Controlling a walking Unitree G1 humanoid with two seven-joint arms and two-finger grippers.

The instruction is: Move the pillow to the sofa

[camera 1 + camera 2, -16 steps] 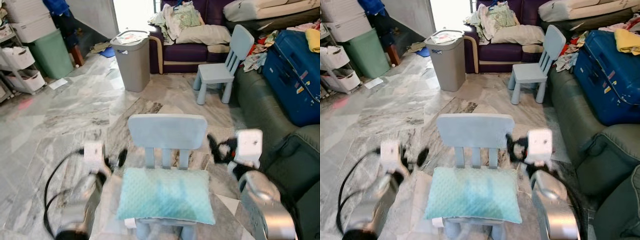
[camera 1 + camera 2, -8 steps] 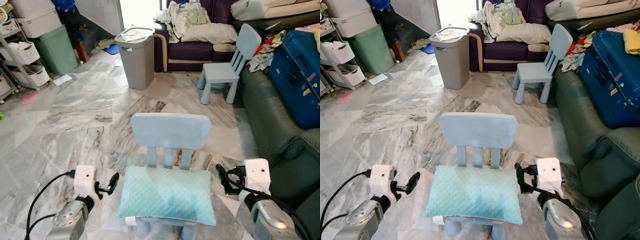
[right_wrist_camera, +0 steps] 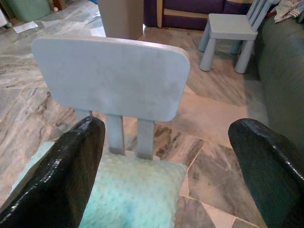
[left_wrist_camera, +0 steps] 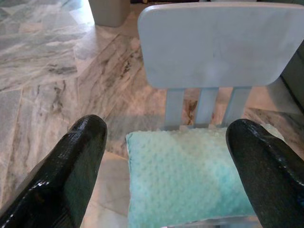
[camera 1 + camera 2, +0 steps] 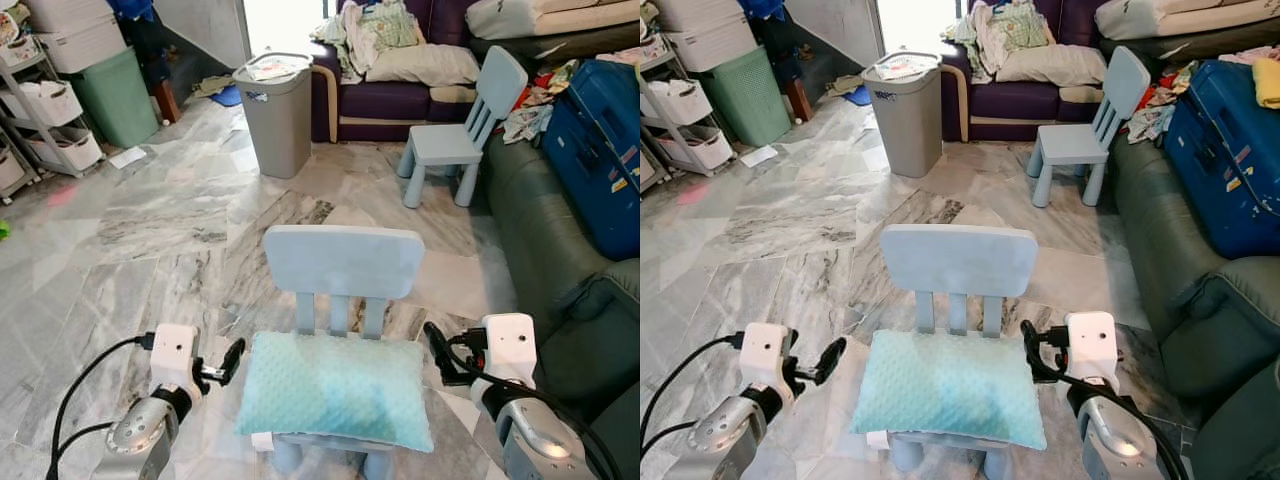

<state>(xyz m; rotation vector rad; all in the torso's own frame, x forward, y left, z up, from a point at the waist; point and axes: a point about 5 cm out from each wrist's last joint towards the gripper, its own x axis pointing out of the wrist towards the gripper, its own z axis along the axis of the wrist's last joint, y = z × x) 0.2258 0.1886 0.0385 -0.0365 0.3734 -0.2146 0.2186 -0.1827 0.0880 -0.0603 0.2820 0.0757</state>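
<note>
A light teal pillow [image 5: 335, 390] lies flat on the seat of a small pale-blue child's chair [image 5: 343, 262] right in front of me. My left gripper [image 5: 228, 362] hovers just off the pillow's left end, fingers [image 4: 80, 156] spread wide with nothing between them. My right gripper [image 5: 438, 352] is beside the pillow's right end, also open, its fingers [image 3: 71, 161] apart and empty. A purple sofa [image 5: 385, 100] piled with clothes stands at the back. A dark green sofa [image 5: 540, 230] runs along the right.
A grey bin [image 5: 272, 115] stands left of the purple sofa. A second pale-blue chair [image 5: 450, 140] sits before the green sofa, which bears a blue suitcase [image 5: 595, 150]. Shelves with white baskets [image 5: 45, 110] and a green tub [image 5: 110, 100] line the far left. Marble floor lies between.
Both arms have dropped from beside the chair's backrest to the pillow's two ends and steadied. The camera has shifted slightly. The pillow has not moved.
</note>
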